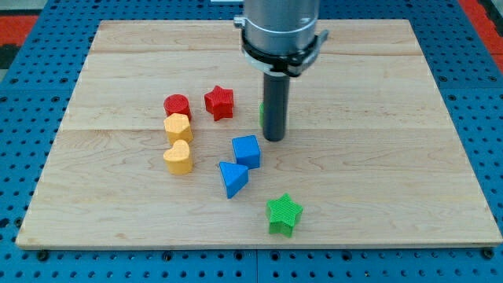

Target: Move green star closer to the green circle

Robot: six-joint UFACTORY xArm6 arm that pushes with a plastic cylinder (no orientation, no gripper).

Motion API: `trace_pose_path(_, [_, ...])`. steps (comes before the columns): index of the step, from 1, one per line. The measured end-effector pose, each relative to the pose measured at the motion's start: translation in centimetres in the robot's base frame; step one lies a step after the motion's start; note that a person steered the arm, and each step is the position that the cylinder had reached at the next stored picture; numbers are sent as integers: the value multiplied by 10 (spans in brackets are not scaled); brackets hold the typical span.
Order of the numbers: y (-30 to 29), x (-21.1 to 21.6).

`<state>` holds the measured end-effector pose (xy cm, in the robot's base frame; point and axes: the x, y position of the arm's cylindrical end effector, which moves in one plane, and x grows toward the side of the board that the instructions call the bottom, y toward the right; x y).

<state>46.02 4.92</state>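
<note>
The green star (284, 214) lies near the view's bottom, a little right of centre. The green circle (262, 112) is mostly hidden behind my rod; only a thin green edge shows at the rod's left side. My tip (273, 139) rests on the board right in front of the green circle, above the blue cube (247, 150) and well above the green star.
A red star (219, 101), a red cylinder (178, 105), two yellow blocks (178, 126) (178, 156) and a blue triangle (233, 178) lie left of my tip. The wooden board (393, 157) ends at blue pegboard on all sides.
</note>
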Motion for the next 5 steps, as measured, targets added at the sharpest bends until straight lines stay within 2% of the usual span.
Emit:
trace_pose_path(1, [82, 14])
trace_pose_path(2, [100, 66])
trace_pose_path(3, [82, 123])
trace_pose_path(4, [-9, 158])
trace_pose_path(5, [-31, 158])
